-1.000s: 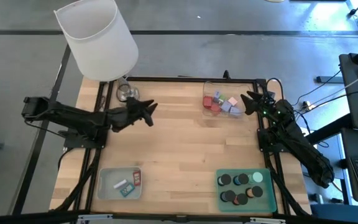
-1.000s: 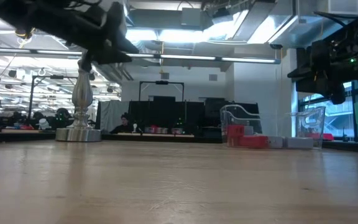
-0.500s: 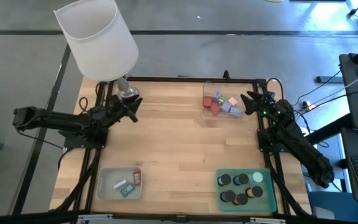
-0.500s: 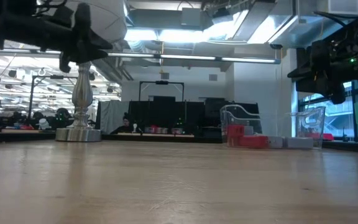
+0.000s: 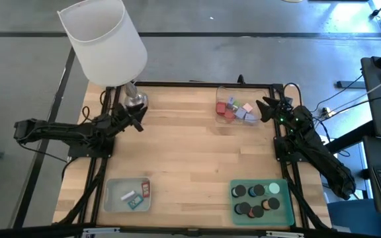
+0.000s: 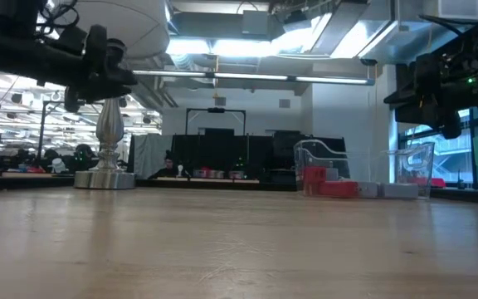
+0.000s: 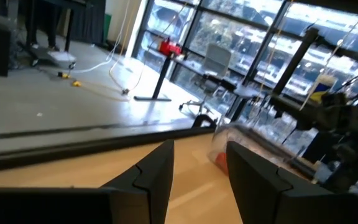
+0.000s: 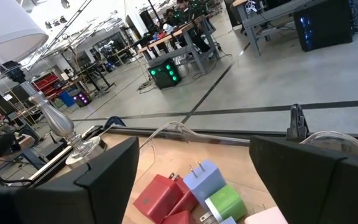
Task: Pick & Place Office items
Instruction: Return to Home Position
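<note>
left gripper (image 5: 137,119) near lamp base (image 5: 136,100), seemingly empty

r pincer (image 8: 192,149) spread wide; red block (image 8: 160,194), lilac-blue block (image 8: 202,177), green block (image 8: 224,202) just ahead; lamp base (image 8: 64,134) beyond.

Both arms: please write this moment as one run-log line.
left gripper: open, empty, by lamp base | right gripper: open, empty, beside clear tray | office items: in clear tray, grey tray, green tray

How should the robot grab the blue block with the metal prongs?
Probably from straight above: the blue block lies in the clear tray, whose walls block sideways reach. Pinch its flat-sided body, not the prongs, though the red block and green block crowd it.
</note>
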